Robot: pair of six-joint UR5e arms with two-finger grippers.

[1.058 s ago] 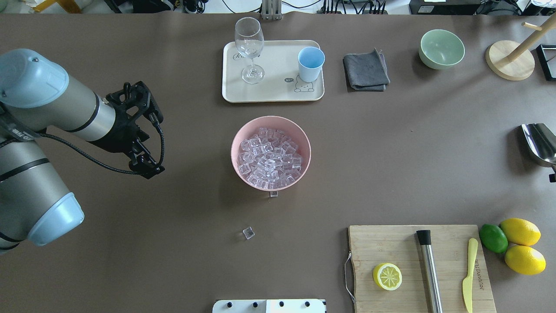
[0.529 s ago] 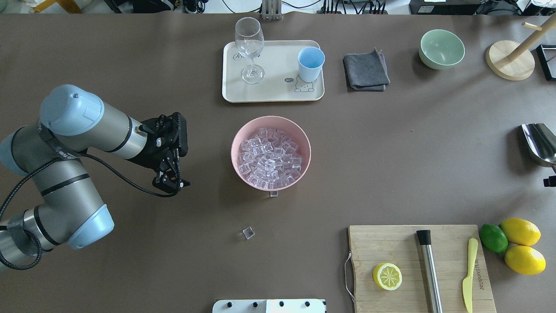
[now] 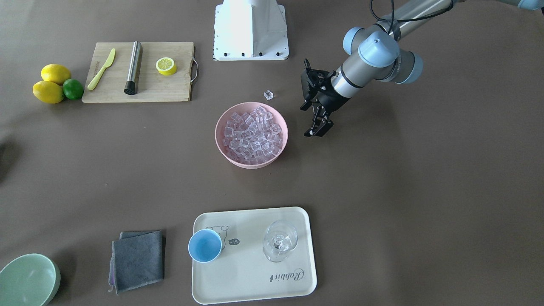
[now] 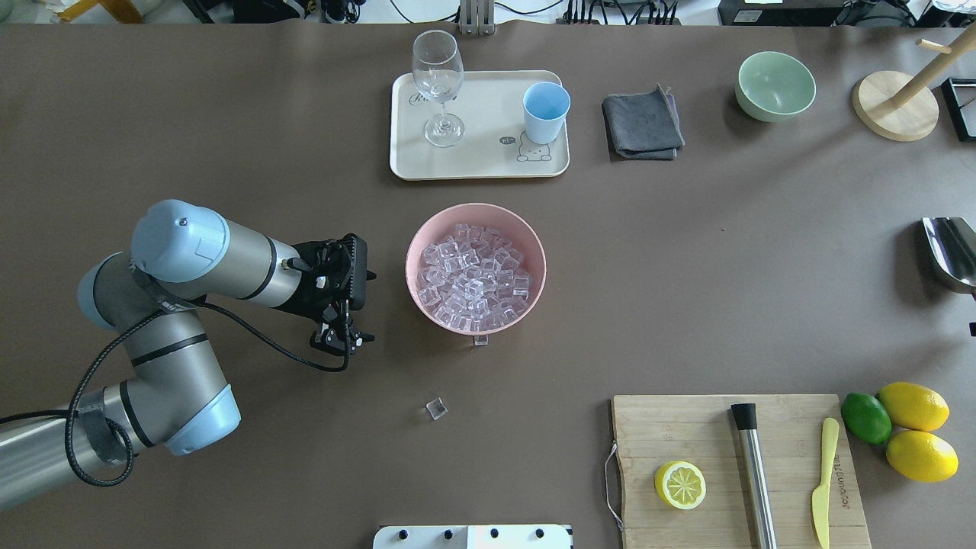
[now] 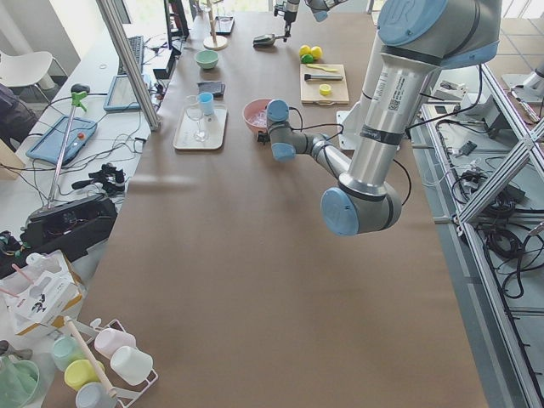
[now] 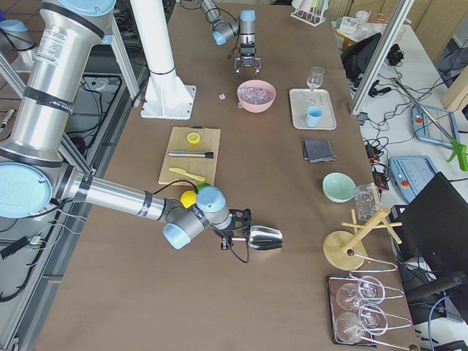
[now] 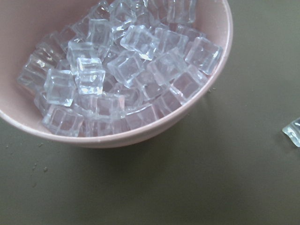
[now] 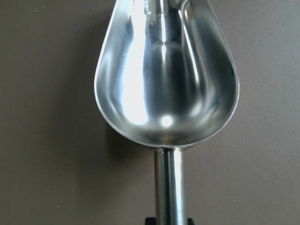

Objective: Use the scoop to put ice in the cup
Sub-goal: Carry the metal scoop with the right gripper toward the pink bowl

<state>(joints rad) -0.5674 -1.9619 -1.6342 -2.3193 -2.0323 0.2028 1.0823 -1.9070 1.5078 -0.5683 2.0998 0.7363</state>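
Note:
The ice (image 4: 473, 276) fills a pink bowl (image 4: 415, 252) at the table's middle and shows close up in the left wrist view (image 7: 126, 65). Two loose cubes lie outside it, one near the rim (image 4: 480, 340) and one further off (image 4: 435, 409). My left gripper (image 4: 341, 339) is open and empty, just left of the bowl. The light-blue cup (image 4: 546, 112) stands upright on a cream tray (image 4: 480, 164). My right gripper (image 6: 232, 232) is shut on the handle of the steel scoop (image 8: 166, 70), which is empty and held low at the far right (image 4: 949, 255).
A stemmed glass (image 4: 438, 84) shares the tray. A grey cloth (image 4: 643, 126), a green bowl (image 4: 775, 85) and a wooden stand (image 4: 896, 107) are at the back right. A cutting board (image 4: 709, 427) with half a lemon, a steel rod and a knife lies front right, beside lemons (image 4: 913, 406).
My left arm has swung right and forward, bringing its gripper up beside the pink bowl. The scoop has shifted slightly toward the right edge.

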